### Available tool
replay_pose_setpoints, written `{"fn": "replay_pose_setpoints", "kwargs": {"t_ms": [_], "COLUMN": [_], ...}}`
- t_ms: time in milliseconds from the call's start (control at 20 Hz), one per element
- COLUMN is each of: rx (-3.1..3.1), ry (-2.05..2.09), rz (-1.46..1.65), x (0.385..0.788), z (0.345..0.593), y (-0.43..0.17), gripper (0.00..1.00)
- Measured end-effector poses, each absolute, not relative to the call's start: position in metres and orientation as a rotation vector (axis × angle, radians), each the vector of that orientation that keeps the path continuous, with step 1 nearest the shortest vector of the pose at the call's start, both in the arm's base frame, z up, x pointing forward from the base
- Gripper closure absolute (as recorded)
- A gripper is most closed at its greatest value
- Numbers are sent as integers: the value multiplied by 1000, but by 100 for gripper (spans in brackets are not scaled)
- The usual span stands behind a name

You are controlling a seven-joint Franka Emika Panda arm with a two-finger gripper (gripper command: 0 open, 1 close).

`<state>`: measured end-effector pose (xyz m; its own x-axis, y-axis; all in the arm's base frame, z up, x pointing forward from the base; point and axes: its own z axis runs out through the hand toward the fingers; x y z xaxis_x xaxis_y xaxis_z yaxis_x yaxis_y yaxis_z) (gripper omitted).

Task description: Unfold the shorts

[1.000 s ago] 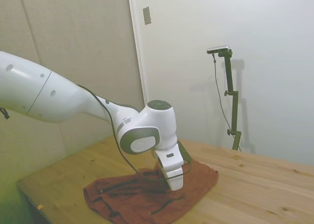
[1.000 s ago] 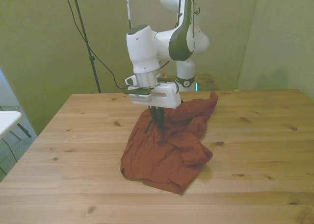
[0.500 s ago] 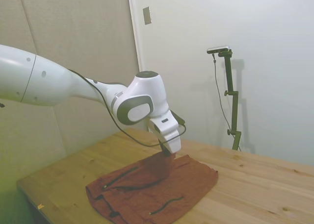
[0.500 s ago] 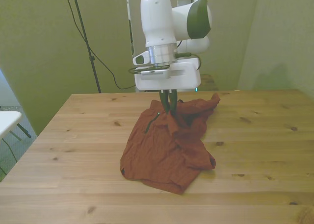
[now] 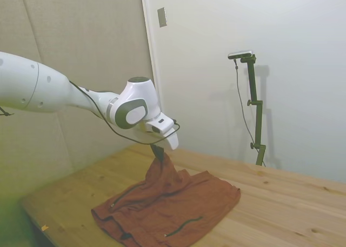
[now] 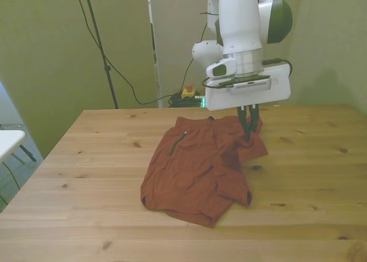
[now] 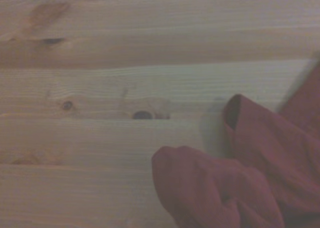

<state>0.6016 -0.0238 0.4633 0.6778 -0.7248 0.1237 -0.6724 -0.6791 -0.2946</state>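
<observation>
Side view: tool (image 5: 160, 149) pinching shorts (image 5: 167, 206), lifting peak.

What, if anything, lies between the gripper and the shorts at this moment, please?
Nothing: the gripper is pinching a fold of the shorts and holding it above the table, clearest in the side view.

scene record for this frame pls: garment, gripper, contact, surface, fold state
garment: rust-brown soft fabric shorts with dark pocket lines
gripper: white arm's two-finger gripper, shut on a pinch of cloth
contact: fabric pulled up into a peak at the gripper; the rest lies on the table
surface: wooden table
fold state: partly spread, edge on the front view's right bunched and lifted
wrist view: crumpled shorts over bare wood
</observation>
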Motion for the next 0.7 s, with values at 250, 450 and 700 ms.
{"fn": "replay_pose_setpoints", "kwargs": {"t_ms": [250,450,700], "rx": [-2731,-2763,-2787], "ry": [959,848,700], "rz": [-374,-348,-306], "x": [613,623,621], "z": [451,438,431], "y": [-2,28,62], "gripper": [100,100,0]}}
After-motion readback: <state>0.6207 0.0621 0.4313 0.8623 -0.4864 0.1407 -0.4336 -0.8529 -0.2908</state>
